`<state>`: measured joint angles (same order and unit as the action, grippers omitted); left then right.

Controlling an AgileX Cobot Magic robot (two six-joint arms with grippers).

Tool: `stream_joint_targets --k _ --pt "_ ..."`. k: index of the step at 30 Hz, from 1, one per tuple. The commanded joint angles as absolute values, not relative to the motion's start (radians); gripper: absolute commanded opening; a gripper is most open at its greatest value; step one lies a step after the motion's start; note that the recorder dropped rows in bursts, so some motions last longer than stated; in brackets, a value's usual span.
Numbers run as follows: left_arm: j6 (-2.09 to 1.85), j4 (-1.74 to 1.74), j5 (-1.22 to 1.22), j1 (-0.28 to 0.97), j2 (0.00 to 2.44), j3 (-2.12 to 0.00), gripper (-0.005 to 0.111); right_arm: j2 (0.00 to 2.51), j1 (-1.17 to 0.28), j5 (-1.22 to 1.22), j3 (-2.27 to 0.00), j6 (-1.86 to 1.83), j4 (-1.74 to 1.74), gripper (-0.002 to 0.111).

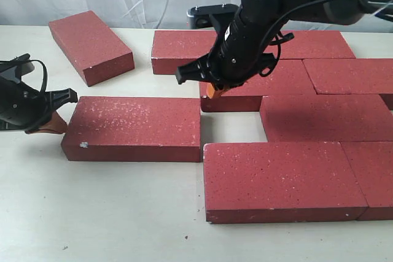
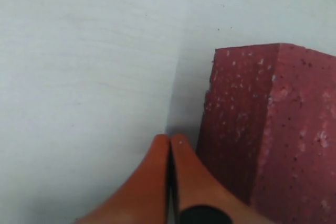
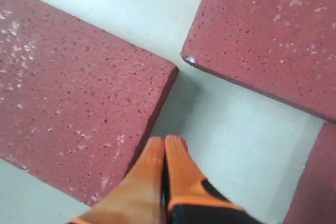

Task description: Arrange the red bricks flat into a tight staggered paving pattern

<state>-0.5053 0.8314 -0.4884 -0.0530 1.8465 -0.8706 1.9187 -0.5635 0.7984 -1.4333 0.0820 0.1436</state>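
Several dark red bricks lie flat on the table. On the right they form staggered rows, among them a middle-row brick (image 1: 264, 81) and a front brick (image 1: 279, 179). One loose brick (image 1: 135, 127) lies to their left, with a gap between. Another brick (image 1: 92, 44) sits askew at the back left. My left gripper (image 1: 54, 124) is shut and empty, its tips (image 2: 170, 139) low on the table beside the loose brick's (image 2: 262, 129) left end. My right gripper (image 1: 215, 88) is shut and empty, hanging over the gap (image 3: 165, 140) next to a brick's edge (image 3: 79, 93).
A brick (image 1: 184, 50) at the back middle lies behind the right arm. Bare table (image 1: 92, 213) stretches along the front left. White cloth hangs behind the table. In the right wrist view two more bricks (image 3: 268, 30) (image 3: 315, 182) border the gap.
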Motion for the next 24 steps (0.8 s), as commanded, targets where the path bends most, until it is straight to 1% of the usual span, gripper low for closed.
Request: stream_joint_targets --k 1,7,12,24 --pt "-0.508 0.862 -0.507 -0.038 1.845 -0.867 0.000 1.862 -0.559 0.806 -1.432 0.083 0.132 -0.001" --pt "-0.508 0.901 -0.493 0.002 1.845 -0.842 0.000 1.842 -0.559 0.838 -1.432 0.081 0.132 -0.001" --pt "-0.508 0.908 -0.488 0.006 1.845 -0.842 0.000 1.842 -0.573 0.889 -1.432 0.031 0.140 -0.001" --pt "-0.508 0.902 -0.479 -0.001 1.845 -0.842 0.000 1.842 -0.738 1.000 -1.430 -0.027 0.144 -0.001"
